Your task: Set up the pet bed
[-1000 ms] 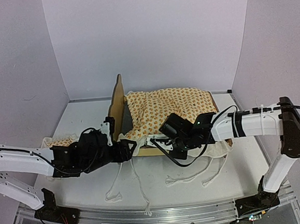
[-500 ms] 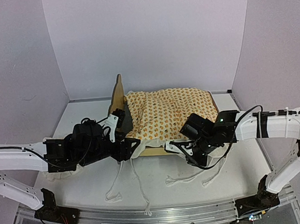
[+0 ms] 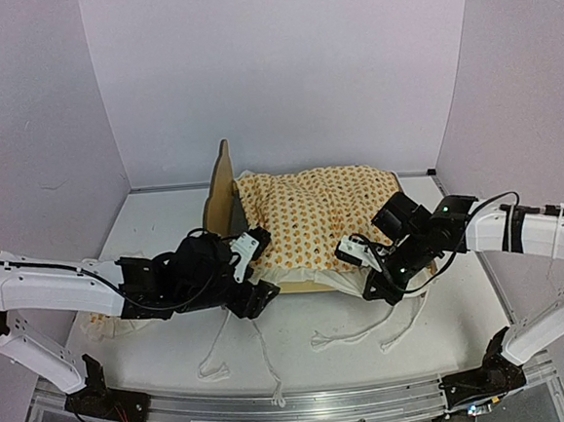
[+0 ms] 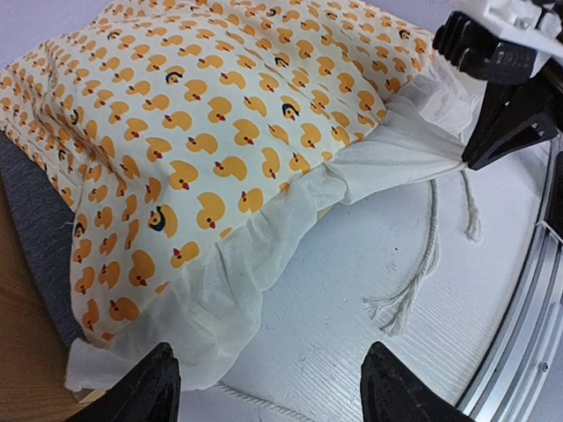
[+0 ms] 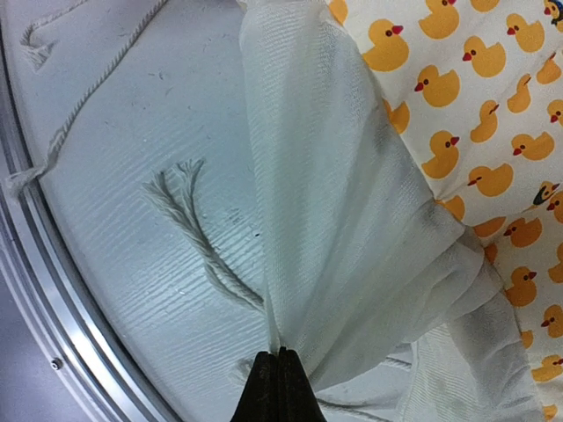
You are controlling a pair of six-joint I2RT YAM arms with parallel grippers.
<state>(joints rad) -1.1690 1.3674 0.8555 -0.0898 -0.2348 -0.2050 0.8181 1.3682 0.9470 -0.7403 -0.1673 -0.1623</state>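
1 wooden bed [image 3: 220, 191]. 1 duck-print cover [image 3: 311, 209] lying on it. 2 grippers: 1 left gripper [image 3: 260, 268] and 1 right gripper [image 5: 278, 374]. 4 loose cords [image 3: 270, 368] on the 1 table [image 3: 165, 220]: 2 just beside the left gripper, 2 just beside the right gripper. 1 cream ruffled piece [image 3: 96, 328] behind the left gripper, under its arm, too hidden to name

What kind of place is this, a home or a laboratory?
Most likely a robot test booth in a laboratory: plain pale walls enclose a white table, an aluminium rail runs along its near edge, and the left arm and right arm are mounted there.
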